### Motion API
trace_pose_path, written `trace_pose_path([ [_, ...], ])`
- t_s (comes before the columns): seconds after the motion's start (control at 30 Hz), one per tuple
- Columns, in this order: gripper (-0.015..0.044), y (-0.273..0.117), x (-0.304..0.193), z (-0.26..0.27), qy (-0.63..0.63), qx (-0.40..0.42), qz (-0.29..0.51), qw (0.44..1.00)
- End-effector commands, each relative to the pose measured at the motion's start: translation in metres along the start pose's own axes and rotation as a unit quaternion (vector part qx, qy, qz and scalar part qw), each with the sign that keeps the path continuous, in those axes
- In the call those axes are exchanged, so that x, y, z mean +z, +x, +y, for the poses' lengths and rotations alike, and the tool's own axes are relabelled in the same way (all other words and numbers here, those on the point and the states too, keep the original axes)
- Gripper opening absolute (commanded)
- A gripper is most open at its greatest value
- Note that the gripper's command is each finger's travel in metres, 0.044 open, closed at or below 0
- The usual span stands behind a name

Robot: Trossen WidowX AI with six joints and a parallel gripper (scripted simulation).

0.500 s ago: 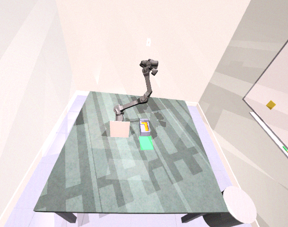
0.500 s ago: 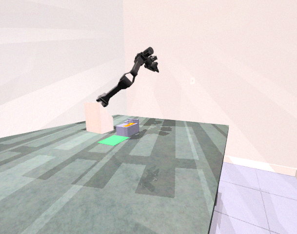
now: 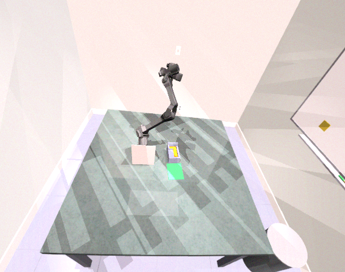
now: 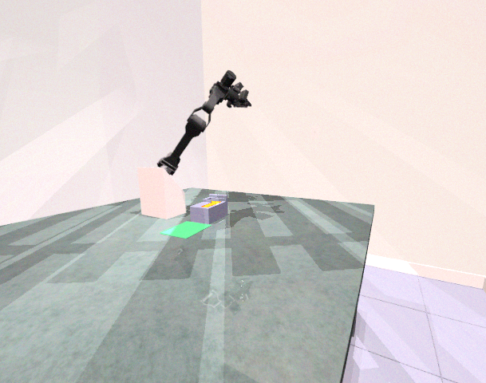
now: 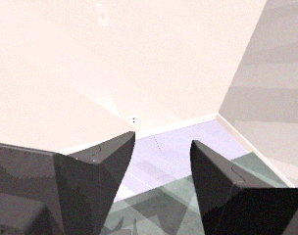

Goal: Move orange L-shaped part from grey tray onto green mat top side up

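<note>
Jaws high above the tray, part far below them

Worktop [image 3: 195,216] carries the grey tray [image 3: 173,158] with the green mat [image 3: 175,171] touching its near end; the orange L-shaped part [image 3: 174,150] lies flush in the pocket, long axis running along the tray toward the mat. The gripper [image 4: 242,100] hangs well above and behind, its jaws partly apart on nothing and aimed at the far wall, so the coming move looks like a long descent.
</note>
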State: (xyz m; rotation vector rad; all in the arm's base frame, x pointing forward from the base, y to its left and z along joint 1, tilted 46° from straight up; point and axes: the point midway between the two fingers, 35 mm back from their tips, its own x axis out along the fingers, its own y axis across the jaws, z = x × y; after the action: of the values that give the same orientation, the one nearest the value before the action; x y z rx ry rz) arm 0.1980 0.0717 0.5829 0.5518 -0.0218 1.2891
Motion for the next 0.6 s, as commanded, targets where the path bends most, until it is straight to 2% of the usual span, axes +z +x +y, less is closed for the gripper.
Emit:
trace_pose_path([
  [0.0,0.018,-0.011,0.003,0.051,-0.086,0.005,-0.047,0.995],
  [0.13,0.018,-0.013,-0.008,0.103,-0.197,-0.003,-0.078,0.977],
  [0.27,0.018,-0.001,-0.032,0.133,-0.256,-0.024,-0.074,0.964],
  [0.4,0.018,0.024,-0.072,0.161,-0.351,-0.022,-0.051,0.935],
  [0.57,0.018,0.062,-0.126,0.166,-0.423,-0.017,0.0,0.906],
])
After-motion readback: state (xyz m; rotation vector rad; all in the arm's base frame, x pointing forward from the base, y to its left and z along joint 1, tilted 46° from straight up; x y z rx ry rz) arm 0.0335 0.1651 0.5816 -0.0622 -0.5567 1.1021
